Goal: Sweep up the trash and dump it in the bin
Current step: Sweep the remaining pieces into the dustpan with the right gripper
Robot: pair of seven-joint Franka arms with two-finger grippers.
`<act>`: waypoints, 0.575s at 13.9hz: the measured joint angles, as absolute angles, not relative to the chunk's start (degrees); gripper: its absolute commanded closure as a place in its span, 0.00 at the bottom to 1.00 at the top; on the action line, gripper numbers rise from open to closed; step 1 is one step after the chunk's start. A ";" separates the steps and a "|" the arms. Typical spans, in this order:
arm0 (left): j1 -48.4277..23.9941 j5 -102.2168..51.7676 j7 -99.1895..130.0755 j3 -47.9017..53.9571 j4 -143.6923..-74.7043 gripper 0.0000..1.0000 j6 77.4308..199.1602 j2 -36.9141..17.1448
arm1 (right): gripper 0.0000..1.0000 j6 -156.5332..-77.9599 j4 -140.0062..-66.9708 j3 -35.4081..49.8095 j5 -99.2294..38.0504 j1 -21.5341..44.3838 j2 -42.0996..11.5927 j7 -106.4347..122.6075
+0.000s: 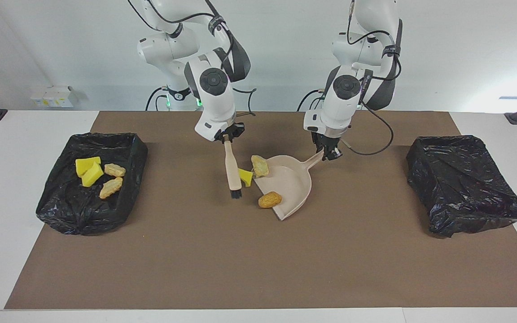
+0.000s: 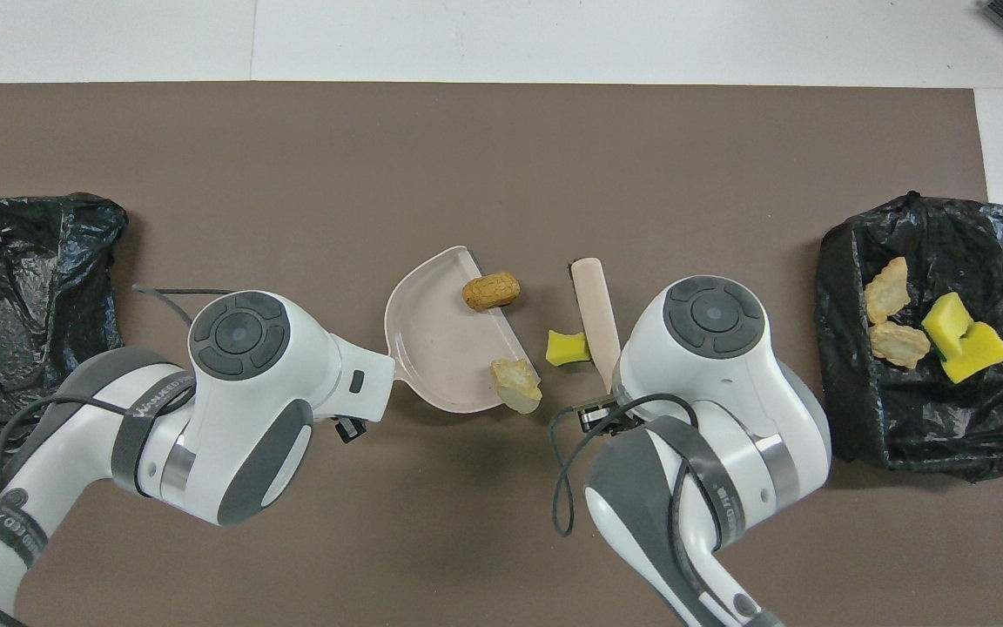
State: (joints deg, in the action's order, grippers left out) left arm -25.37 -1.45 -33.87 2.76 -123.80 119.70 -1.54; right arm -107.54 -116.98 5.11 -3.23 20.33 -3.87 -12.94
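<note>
My right gripper (image 1: pixel 228 138) is shut on the top of a wooden brush (image 1: pixel 232 168), whose black bristles rest on the brown mat. My left gripper (image 1: pixel 331 154) is shut on the handle of the beige dustpan (image 1: pixel 291 181), which lies flat. A yellow sponge chunk (image 1: pixel 245 176) lies between brush and pan. A pale ridged lump (image 1: pixel 260 165) sits on the pan's lip at its end nearer the robots. An orange lump (image 1: pixel 269 199) lies at the lip's other end. In the overhead view I see the pan (image 2: pixel 436 335), brush (image 2: pixel 594 309), sponge (image 2: pixel 568 347) and both lumps (image 2: pixel 516 385) (image 2: pixel 491 291).
A black bag-lined bin (image 1: pixel 61 211) at the right arm's end holds two yellow sponge pieces (image 1: pixel 89 172) and two tan lumps (image 1: pixel 111 187). A second black-lined bin (image 1: pixel 465 188) stands at the left arm's end. The brown mat (image 1: pixel 258 260) covers the table's middle.
</note>
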 measured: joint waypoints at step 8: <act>-25.37 -1.53 -33.69 2.77 -123.91 1.00 119.70 -1.47 | 1.00 -112.42 -105.58 5.49 1.43 17.71 -19.17 -7.01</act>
State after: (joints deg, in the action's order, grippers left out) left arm -25.37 -1.53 -33.69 2.77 -123.91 119.70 -1.47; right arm -112.42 -105.58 5.49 1.43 17.71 -19.17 -7.01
